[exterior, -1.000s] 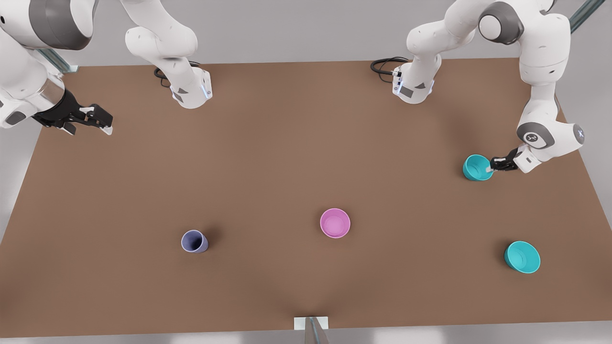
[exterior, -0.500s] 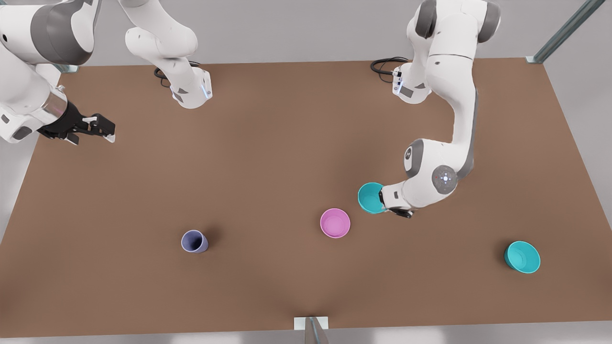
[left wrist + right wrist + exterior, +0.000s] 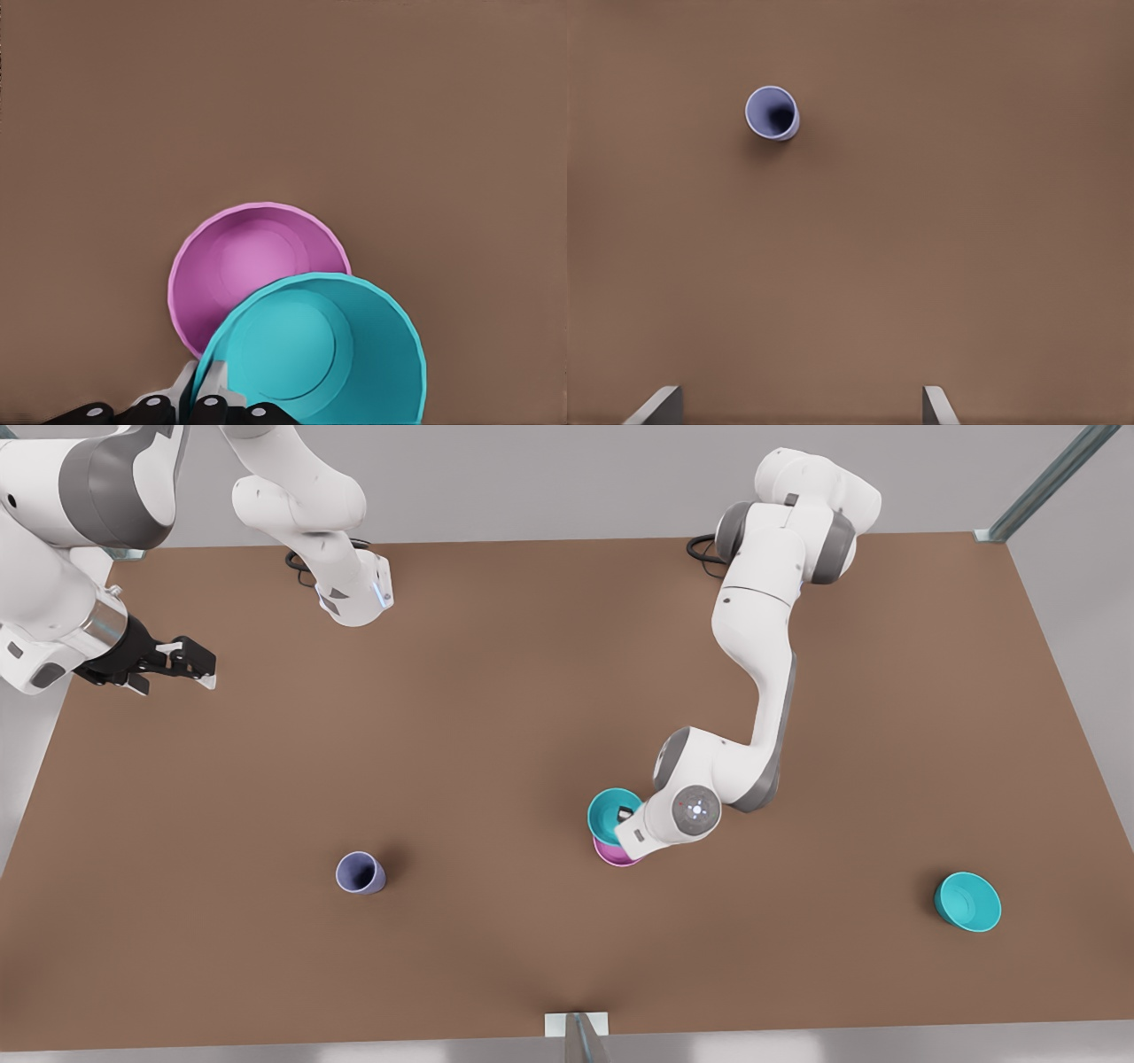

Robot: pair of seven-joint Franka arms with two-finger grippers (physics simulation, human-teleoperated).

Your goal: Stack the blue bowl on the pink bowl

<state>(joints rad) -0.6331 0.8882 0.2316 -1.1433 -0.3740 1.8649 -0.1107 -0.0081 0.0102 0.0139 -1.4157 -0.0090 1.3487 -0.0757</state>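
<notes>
The blue bowl (image 3: 609, 811) hangs by its rim from my left gripper (image 3: 627, 815), which is shut on it, near the table's middle. Beneath it stands the pink bowl (image 3: 611, 856), with just its near edge peeking out in the front view. From the left wrist view, the blue bowl (image 3: 319, 354) overlaps part of the pink bowl (image 3: 248, 266) and is off-centre from it; the left gripper (image 3: 204, 390) pinches the teal rim. Whether the two bowls touch I cannot tell. My right gripper (image 3: 199, 669) waits open at the front view's far left, above the table edge.
A lavender-blue cup (image 3: 361, 872) stands toward the front view's left, and the right wrist view looks down on this cup (image 3: 772, 112). A second, slightly wider teal bowl (image 3: 967, 901) sits at the front view's lower right. The brown table (image 3: 496, 691) is bare elsewhere.
The left arm has swept the blue bowl from the front view's right side to over the pink bowl. The right gripper has barely shifted.
</notes>
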